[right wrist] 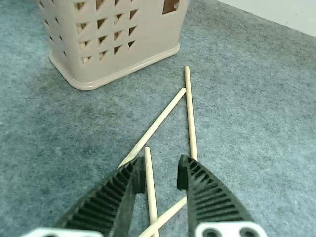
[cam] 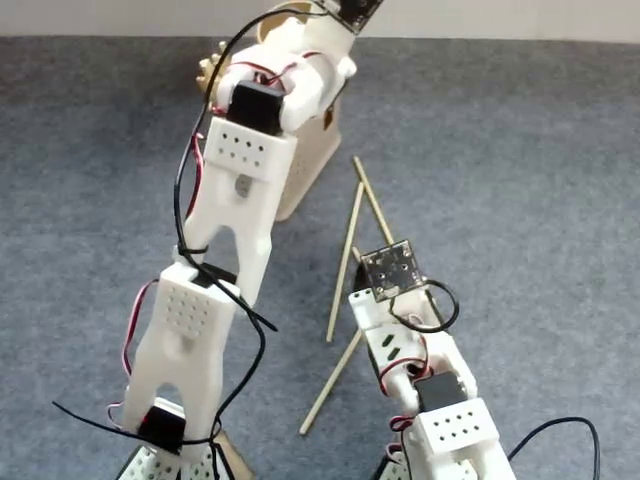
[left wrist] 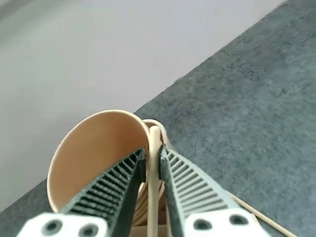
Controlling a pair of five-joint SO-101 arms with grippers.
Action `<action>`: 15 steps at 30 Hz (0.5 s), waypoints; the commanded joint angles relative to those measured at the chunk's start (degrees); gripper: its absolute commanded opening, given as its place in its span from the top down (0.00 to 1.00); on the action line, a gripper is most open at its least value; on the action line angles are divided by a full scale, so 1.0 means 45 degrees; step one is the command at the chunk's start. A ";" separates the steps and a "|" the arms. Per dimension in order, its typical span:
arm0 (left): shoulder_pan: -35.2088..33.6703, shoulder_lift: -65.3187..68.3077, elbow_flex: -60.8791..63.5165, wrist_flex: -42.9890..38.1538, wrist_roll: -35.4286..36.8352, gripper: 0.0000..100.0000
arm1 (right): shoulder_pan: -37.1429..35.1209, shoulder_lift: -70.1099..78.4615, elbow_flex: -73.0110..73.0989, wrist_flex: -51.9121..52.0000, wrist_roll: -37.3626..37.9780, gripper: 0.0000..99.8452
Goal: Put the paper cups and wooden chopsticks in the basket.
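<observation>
Your left pincer point(left wrist: 152, 155) pinched a wooden chopstick; right pincer point(right wrist: 160, 170) spread; a slip could miss the beige latticed basket point(right wrist: 113, 39).

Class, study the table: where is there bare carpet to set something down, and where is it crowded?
Bare carpet lies wide open between the chopsticks and the right edge, and also left of the left arm. Crowded: the strip from basket to the right gripper, where crossed chopsticks lie. Left gripper holds a chopstick above it.
</observation>
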 commanded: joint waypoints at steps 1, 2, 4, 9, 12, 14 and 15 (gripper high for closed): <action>0.0186 -0.0225 -0.0752 -0.0274 0.0117 0.91 | -0.0107 -0.0244 0.0264 -0.0225 0.0156 0.88; 0.0186 -0.0186 -0.1221 -0.0215 0.0117 0.91 | -0.0107 -0.0244 0.0264 -0.0225 0.0156 0.88; 0.0186 -0.0147 -0.2022 -0.0137 0.0117 0.91 | -0.0107 -0.0244 0.0264 -0.0225 0.0156 0.88; 0.0205 -0.0186 -0.2901 -0.0137 0.0430 0.83 | -0.0107 -0.0244 0.0264 -0.0225 0.0156 0.88; 0.0147 -0.0186 -0.2940 0.0234 0.1016 0.80 | -0.0107 -0.0244 0.0264 -0.0225 0.0156 0.88; -0.0068 -0.0244 -0.2979 0.0215 0.1192 0.81 | -0.0068 -0.0244 0.0264 -0.0225 0.0156 0.88; -0.0420 -0.0303 -0.3136 0.0215 0.1368 0.83 | -0.0068 -0.0244 0.0244 -0.0186 0.0156 0.88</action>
